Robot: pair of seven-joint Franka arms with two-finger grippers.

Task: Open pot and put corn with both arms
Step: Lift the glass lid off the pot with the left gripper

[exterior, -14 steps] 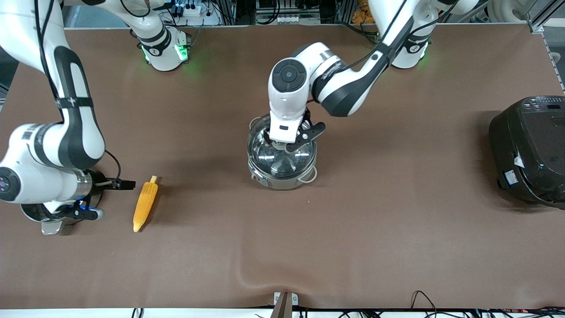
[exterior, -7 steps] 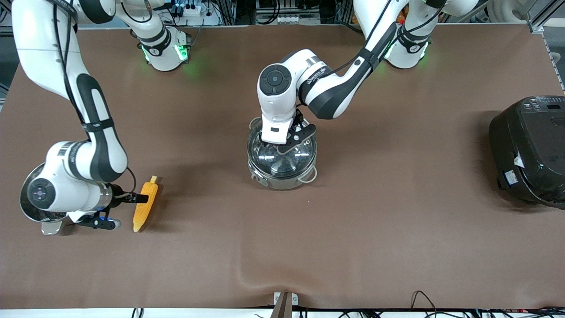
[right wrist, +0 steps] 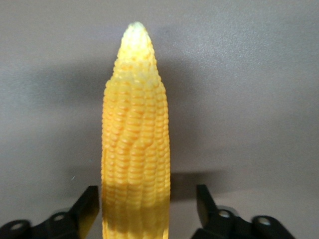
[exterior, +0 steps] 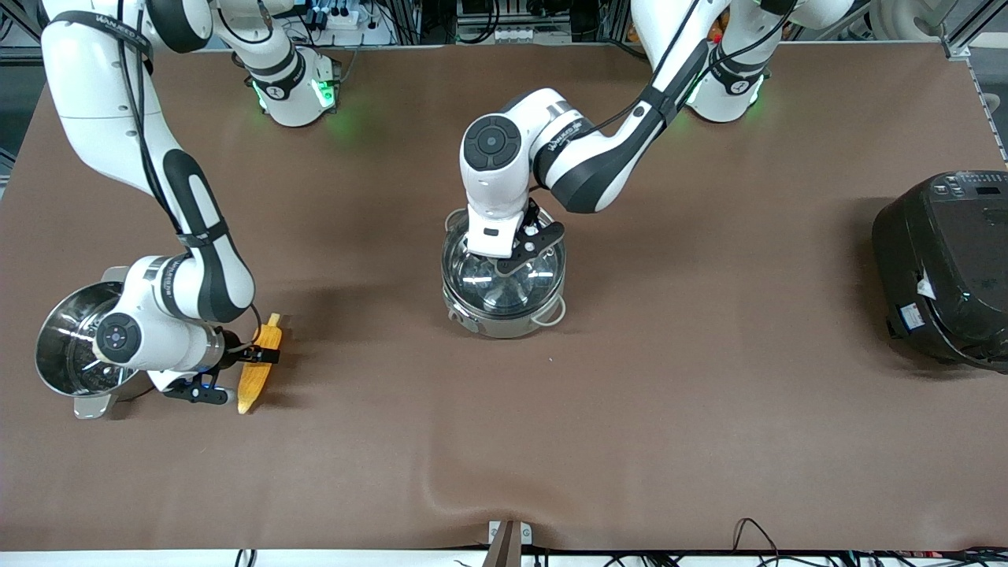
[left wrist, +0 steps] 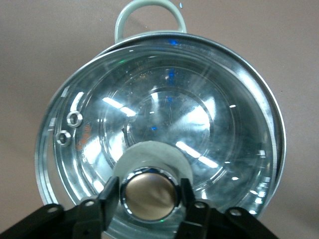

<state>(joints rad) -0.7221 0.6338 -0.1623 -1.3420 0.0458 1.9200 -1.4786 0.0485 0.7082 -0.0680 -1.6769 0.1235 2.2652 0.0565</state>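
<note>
The steel pot (exterior: 504, 321) stands mid-table with its glass lid (exterior: 480, 276) on it. My left gripper (exterior: 508, 253) is down on the lid. In the left wrist view the lid (left wrist: 169, 114) fills the frame, and the left gripper (left wrist: 149, 199) has its fingers (left wrist: 110, 199) pressed against both sides of the coppery knob (left wrist: 150, 195). The corn (exterior: 252, 386) lies on the table toward the right arm's end. My right gripper (exterior: 256, 362) is low over its stub half, open. In the right wrist view the right gripper (right wrist: 144, 209) straddles the corn (right wrist: 134, 139) with a gap on each side.
A steel steamer basket (exterior: 59, 346) sits beside the right arm's wrist, at the right arm's end of the table. A large black electric cooker (exterior: 945, 268) stands at the left arm's end. The pot's loop handles point slantwise, one toward the cooker's end and the other toward the opposite end.
My right arm came down over the corn, and its open fingers now straddle it. My left gripper shifted slightly and settled on the lid's knob.
</note>
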